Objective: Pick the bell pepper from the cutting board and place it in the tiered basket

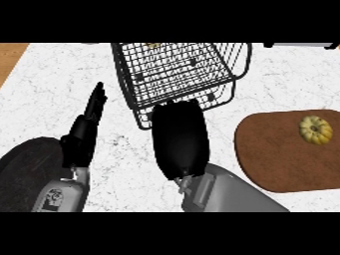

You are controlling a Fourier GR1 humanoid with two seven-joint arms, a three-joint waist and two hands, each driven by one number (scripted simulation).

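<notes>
Near left, a dark round disc (14, 172) is sitting on the bench (121, 164), cut off at the view's edge, with the left forearm overlapping it. Left robot hand (90, 122) is standing edge-on, fingers (96, 97) straight, holding nothing. Right robot hand (178, 134) is showing only its back, so can't tell if it's spread or closed. Its tip is overlapping the tiered basket's (180, 69) lower front rim. Bell pepper (316, 130) is lying on the cutting board (290, 159), well right of both hands. Basket's far side is getting cropped.

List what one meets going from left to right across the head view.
Dark round disc → left hand → tiered basket → cutting board with the bell pepper on it.
</notes>
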